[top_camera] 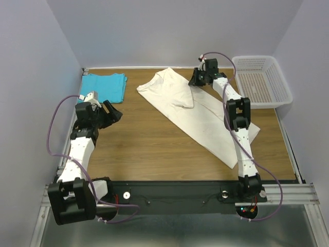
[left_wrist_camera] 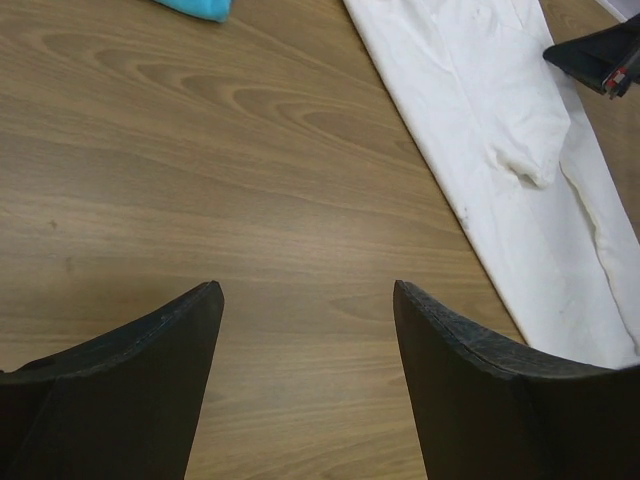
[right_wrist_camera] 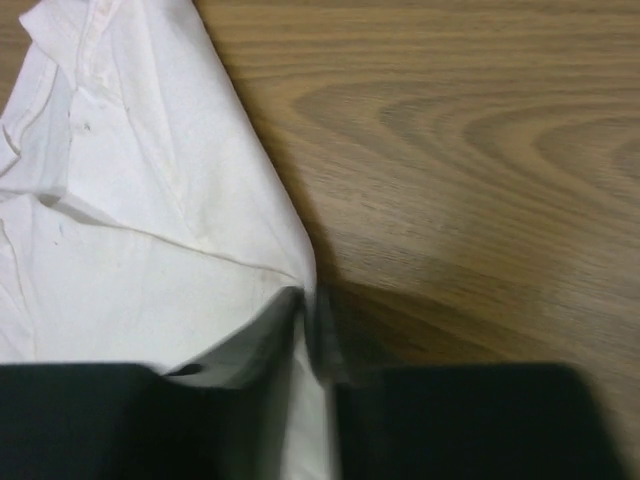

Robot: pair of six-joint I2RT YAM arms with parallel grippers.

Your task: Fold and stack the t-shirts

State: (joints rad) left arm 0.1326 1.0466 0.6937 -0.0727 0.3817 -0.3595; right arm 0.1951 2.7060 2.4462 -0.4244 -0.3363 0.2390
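We have the right gripper (top_camera: 197,78) closed on the far long edge of the cream-white shirt (top_camera: 205,123). Its wrist view shows a fold of white cloth nipped between the fingertips, with bare wood just to the right of it. The left gripper (top_camera: 112,112) is spread wide and holds nothing, hanging over the bare table (top_camera: 144,144).

Seen from above, the cream-white shirt lies flat and partly folded. Its long axis runs on a slant from about 10 o'clock, near the back of the table, down to about 4 o'clock, near the right arm's base. The pinched edge is on the 1 o'clock side of that axis, so the body of the cloth spreads away from the right gripper toward 7 o'clock. We judge that the held edge is already laid down, to be let go about where it is.

From the left gripper the shirt lies toward 3 o'clock, near but not touching, so the right arm is the one in contact.

The turquoise shirt (top_camera: 105,86) is already folded in the far-left corner, at about 12 o'clock from the left gripper. The white basket (top_camera: 280,87) stands at the far right.
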